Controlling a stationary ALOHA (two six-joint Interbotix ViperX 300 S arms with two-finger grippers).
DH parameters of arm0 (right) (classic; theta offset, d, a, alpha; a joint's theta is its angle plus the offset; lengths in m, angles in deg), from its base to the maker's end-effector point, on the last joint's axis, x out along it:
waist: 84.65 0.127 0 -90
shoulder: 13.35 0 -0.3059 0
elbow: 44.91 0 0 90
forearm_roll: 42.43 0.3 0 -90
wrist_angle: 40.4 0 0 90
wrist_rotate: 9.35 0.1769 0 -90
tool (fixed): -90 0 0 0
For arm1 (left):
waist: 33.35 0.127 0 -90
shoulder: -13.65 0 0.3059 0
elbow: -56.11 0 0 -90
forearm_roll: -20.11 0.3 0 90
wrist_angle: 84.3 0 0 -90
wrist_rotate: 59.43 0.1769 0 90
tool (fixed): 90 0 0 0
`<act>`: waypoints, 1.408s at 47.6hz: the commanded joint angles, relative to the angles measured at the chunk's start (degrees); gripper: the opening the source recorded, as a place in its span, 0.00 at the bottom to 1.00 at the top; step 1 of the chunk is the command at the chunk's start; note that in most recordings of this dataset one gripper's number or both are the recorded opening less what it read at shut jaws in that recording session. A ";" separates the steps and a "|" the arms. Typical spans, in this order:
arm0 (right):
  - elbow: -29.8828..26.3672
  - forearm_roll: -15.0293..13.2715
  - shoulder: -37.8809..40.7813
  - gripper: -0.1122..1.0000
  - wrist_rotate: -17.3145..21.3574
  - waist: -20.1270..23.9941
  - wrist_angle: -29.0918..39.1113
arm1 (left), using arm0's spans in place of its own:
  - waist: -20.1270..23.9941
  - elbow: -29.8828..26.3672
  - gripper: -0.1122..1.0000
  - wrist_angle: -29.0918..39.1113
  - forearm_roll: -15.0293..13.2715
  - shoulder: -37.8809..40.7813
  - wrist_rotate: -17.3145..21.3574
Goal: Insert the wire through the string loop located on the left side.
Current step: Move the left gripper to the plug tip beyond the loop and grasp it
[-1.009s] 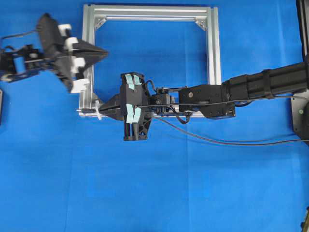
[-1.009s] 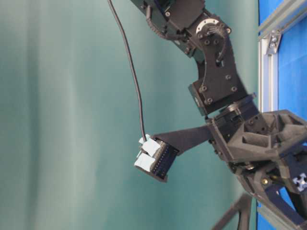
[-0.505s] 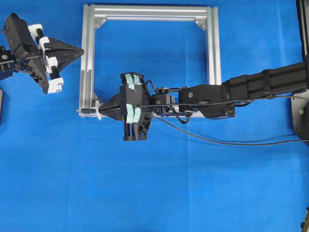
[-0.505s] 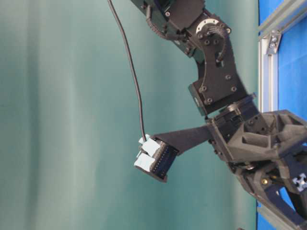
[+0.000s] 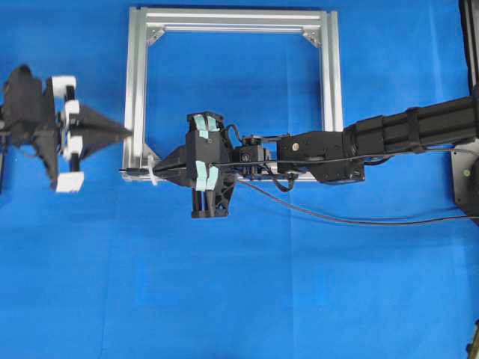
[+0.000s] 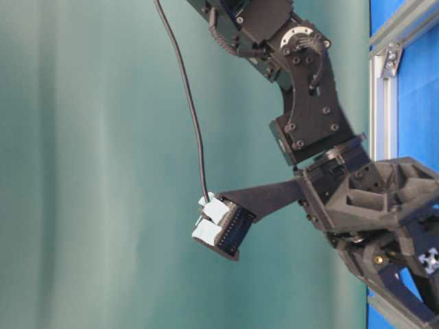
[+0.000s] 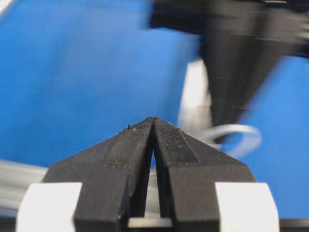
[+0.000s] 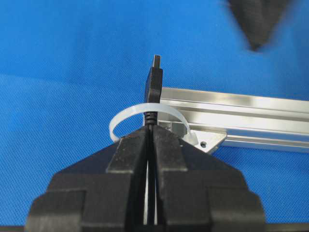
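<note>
A blue cloth (image 5: 284,292) covered the work surface, and a square silver frame (image 5: 135,90) lay flat on it toward the top of the overhead view. From table level, a plain green backdrop filled the left of the picture.

The right gripper (image 5: 159,171) reached in from the right side, across the frame's lower rail, with its tips at the frame's lower left corner. Its jaws were closed on the wire (image 8: 153,89), pinching it just behind the plug. The right wrist view showed the plug standing out past the fingertips (image 8: 133,145) and passing through the string loop (image 8: 126,115), a thin white ring fixed at the corner of the frame (image 8: 251,113). The plug tip was clear of the ring on the far side. The rest of the wire (image 5: 352,219) trailed back under the right arm and off the right edge of the overhead view.

The left gripper (image 5: 127,132) sat to the left of the frame, its point just at the left rail and above the corner with the loop. Its jaws were together with nothing between them. In the left wrist view the loop (image 7: 236,137) appeared blurred beyond the closed tips.
</note>
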 commanded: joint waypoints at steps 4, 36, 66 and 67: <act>-1.05 -0.09 -1.32 0.10 0.09 0.00 -0.26 | -5.80 -0.18 0.10 -0.26 0.18 -2.72 0.00; -0.88 -0.09 -1.32 0.10 0.09 0.09 -0.26 | -5.98 -0.18 0.28 1.93 0.18 -3.16 0.18; -0.88 -0.09 -1.32 0.10 0.09 0.09 -0.53 | -5.63 -2.46 0.90 5.45 0.18 5.19 0.00; -0.79 -0.09 -1.32 0.10 0.09 0.00 -0.53 | -5.54 -2.64 0.90 5.45 0.18 5.89 0.09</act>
